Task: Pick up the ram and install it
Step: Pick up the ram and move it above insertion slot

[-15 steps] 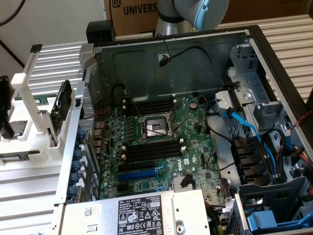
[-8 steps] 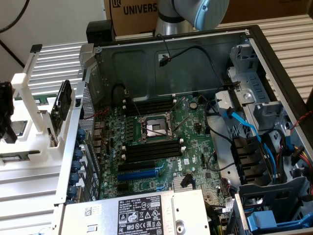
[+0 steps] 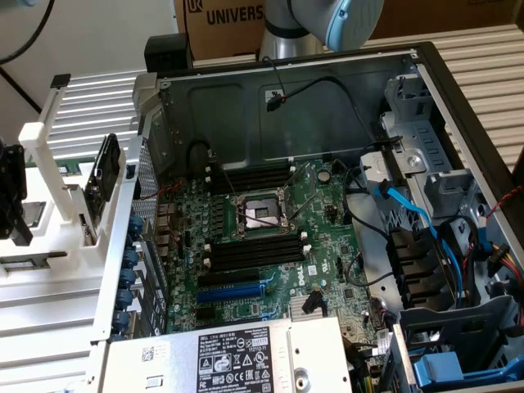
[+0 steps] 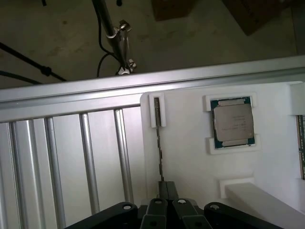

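Note:
The ram is a thin dark stick seen edge-on, standing in a white slot holder on a white tray. One end of it runs beneath my two black fingers. My gripper is still above that end of the ram. In the exterior view my gripper is a dark shape at the far left, over the white fixture outside the computer case. The motherboard lies in the open case, with long black memory slots below the processor socket and more above it.
A processor chip sits in its own white holder beside the ram. Silver rails run alongside the tray. In the case are a blue expansion slot, blue cables, a drive cage and a labelled power supply.

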Tool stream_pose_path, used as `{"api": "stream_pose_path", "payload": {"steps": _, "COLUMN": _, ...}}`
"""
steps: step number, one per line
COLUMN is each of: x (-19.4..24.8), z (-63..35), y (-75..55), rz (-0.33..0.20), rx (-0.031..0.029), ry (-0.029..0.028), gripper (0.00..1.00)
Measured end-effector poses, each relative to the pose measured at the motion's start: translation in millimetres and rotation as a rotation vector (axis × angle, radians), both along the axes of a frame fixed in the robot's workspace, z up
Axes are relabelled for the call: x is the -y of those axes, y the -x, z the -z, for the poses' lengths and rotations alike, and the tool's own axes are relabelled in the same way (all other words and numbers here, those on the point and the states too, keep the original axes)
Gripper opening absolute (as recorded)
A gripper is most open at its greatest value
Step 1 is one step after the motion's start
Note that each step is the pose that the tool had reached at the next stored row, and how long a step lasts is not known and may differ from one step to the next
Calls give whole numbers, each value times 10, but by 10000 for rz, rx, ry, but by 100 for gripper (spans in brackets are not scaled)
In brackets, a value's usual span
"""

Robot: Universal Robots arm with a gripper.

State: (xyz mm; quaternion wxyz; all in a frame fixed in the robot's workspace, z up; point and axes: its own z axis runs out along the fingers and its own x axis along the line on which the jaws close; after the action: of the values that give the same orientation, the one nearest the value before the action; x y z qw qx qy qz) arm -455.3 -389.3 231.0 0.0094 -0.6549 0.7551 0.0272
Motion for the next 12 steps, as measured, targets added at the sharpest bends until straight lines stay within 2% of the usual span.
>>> {"api": "stream_pose_path", "payload": {"steps": 6, "x": 0, "z": 19, "y": -1, "rz": -1, "rx": 0, "ry": 6, "gripper": 11}}
{"api": "stream_pose_path", "payload": {"steps": 7, "x": 0, "z": 22, "y": 0, "rz": 0, "rx": -1, "ry": 6, "gripper": 17}}
{"api": "stream_pose_path", "payload": {"steps": 8, "x": 0, "z": 26, "y": 0, "rz": 0, "rx": 0, "ry": 6, "gripper": 17}}
{"api": "stream_pose_path", "payload": {"steps": 9, "x": 0, "z": 30, "y": 0, "rz": 0, "rx": 0, "ry": 6, "gripper": 24}}
{"api": "stream_pose_path", "payload": {"steps": 12, "x": -1, "z": 37, "y": -2, "rz": 1, "rx": 0, "ry": 6, "gripper": 24}}
